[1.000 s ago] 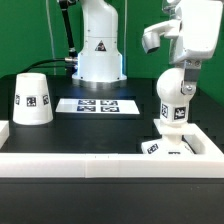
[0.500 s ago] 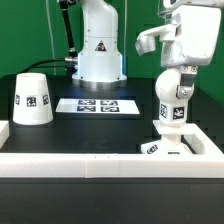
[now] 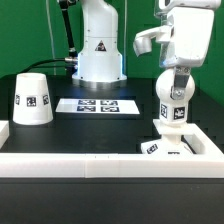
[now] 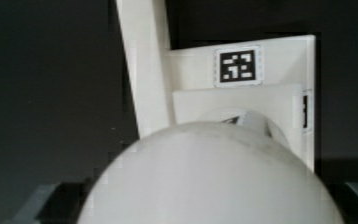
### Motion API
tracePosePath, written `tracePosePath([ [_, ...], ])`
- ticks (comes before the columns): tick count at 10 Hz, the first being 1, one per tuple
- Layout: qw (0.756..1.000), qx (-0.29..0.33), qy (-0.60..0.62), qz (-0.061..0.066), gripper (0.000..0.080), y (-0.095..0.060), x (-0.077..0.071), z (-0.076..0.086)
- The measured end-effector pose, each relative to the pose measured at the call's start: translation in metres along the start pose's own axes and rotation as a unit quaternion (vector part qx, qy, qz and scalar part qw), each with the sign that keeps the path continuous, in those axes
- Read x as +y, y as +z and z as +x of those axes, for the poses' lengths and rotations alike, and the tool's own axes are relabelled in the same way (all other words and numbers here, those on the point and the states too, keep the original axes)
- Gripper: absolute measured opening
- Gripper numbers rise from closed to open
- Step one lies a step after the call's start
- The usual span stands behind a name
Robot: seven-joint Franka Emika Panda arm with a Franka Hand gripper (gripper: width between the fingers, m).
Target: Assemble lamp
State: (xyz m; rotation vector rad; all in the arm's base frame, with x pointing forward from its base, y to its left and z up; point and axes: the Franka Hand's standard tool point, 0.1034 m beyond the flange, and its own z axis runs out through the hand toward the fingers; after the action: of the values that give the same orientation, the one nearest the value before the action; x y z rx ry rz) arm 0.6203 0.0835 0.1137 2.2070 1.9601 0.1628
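The white ball bulb (image 3: 170, 98) stands upright with its tagged stem on the small blocky base (image 3: 165, 147), in the corner at the exterior view's right. My gripper (image 3: 173, 86) comes down from above and is shut on the bulb's ball. In the wrist view the bulb (image 4: 202, 165) fills the foreground, with a dark fingertip (image 4: 44, 206) at each side of it and the tagged base (image 4: 247, 80) beyond. The truncated-cone shade (image 3: 32, 97) stands apart at the exterior view's left.
The marker board (image 3: 97, 105) lies flat in the middle at the back. The arm's white pedestal (image 3: 100, 50) stands behind it. A white wall (image 3: 90, 165) runs along the front edge and turns up the right side next to the base.
The hand has turned a little about its vertical axis, and the bulb's tag has shifted slightly toward the exterior view's left. The bulb stays on the base. The shade has not moved.
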Motion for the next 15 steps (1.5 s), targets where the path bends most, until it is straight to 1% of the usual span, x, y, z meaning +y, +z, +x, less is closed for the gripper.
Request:
tracePosePath([
  [1,0.998,0.003,0.069,-0.001,0.0574,0.0,-0.001,-0.001],
  [2,0.991,0.01,0.132,-0.008,0.0574,0.0,-0.003,-0.001],
  [3,0.976,0.018,0.215,-0.012,0.0574,0.001,-0.005,0.001],
  [5,0.953,0.024,0.301,-0.014,0.0576,0.001,-0.004,0.003],
  [6,0.932,0.027,0.361,-0.012,0.0576,0.0,-0.003,0.005],
  [7,0.921,0.028,0.387,-0.012,0.0576,-0.001,-0.001,0.008],
  [8,0.916,0.029,0.4,-0.012,0.0576,-0.001,-0.001,0.007],
  [9,0.898,0.032,0.439,-0.01,0.0576,-0.001,-0.001,0.008],
  [11,0.872,0.035,0.489,-0.009,0.0576,-0.002,0.001,0.008],
  [12,0.856,0.036,0.515,-0.007,0.0576,-0.002,0.001,0.008],
  [13,0.838,0.039,0.544,-0.005,0.0576,-0.002,0.001,0.009],
  [14,0.78,0.046,0.624,0.001,0.0576,-0.002,-0.004,0.011],
  [15,0.751,0.048,0.658,0.005,0.0576,-0.002,-0.006,0.012],
])
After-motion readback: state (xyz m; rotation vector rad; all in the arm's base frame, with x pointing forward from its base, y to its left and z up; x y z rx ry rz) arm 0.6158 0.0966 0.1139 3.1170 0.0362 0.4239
